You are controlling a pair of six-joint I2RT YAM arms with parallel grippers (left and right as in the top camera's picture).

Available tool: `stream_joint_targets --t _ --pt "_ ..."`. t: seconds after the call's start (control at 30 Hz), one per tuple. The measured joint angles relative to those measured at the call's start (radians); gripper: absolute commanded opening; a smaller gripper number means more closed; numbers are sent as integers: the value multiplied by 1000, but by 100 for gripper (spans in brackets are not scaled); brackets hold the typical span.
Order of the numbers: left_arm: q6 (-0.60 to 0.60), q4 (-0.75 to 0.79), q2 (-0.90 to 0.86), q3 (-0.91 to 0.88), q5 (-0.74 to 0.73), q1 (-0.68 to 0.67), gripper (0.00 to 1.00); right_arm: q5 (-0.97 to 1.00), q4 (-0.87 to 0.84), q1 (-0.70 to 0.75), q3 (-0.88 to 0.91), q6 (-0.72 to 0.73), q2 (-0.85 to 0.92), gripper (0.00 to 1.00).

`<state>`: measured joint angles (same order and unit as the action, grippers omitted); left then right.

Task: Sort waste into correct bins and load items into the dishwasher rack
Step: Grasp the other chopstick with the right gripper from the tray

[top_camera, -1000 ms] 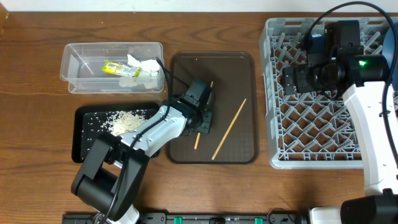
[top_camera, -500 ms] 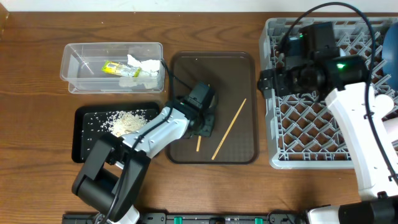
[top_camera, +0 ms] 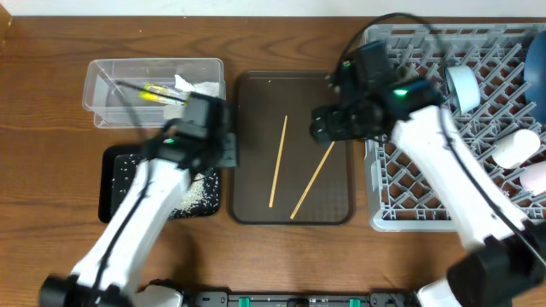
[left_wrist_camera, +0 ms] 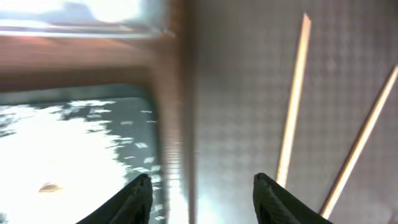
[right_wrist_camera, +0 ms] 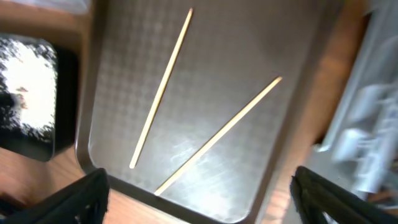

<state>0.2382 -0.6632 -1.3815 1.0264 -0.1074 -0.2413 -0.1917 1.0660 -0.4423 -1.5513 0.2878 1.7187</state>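
Two light wooden chopsticks [top_camera: 278, 162] [top_camera: 314, 181] lie apart on the brown serving tray [top_camera: 256, 205]. They also show in the left wrist view [left_wrist_camera: 292, 106] [left_wrist_camera: 364, 137] and in the right wrist view [right_wrist_camera: 161, 87] [right_wrist_camera: 221, 134]. My left gripper [top_camera: 223, 138] [left_wrist_camera: 205, 199] is open and empty over the seam between the black tray [top_camera: 115, 183] and the brown tray. My right gripper [top_camera: 322, 124] [right_wrist_camera: 208, 199] is open wide and empty above the brown tray's right side. The grey rack [top_camera: 426, 170] holds a pale-blue bowl [top_camera: 463, 85], a cream cup [top_camera: 516, 149], a pink cup [top_camera: 533, 177] and a dark-blue plate [top_camera: 537, 68].
The clear tub [top_camera: 111, 107] at the back left holds the white napkin [top_camera: 198, 85] and the yellow-green wrapper [top_camera: 158, 92]. The black tray holds rice grains [top_camera: 194, 194] [left_wrist_camera: 74, 143]. The rack's edge [right_wrist_camera: 373, 93] is close on the right gripper's right.
My left gripper has drawn back left off the brown tray, and one chopstick now lies in full view. My right arm has swung left from the rack to over the tray.
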Motion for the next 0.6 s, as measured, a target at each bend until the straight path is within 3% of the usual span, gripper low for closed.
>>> stream_joint_targets --t 0.17,0.3,0.6 --pt "0 -54 70 0 10 116 58 51 35 -82 0 146 132 86" --pt "0 -89 72 0 10 176 59 84 45 -127 0 256 231 76" --pt "0 -96 72 0 10 200 59 114 36 -167 0 426 394 67"
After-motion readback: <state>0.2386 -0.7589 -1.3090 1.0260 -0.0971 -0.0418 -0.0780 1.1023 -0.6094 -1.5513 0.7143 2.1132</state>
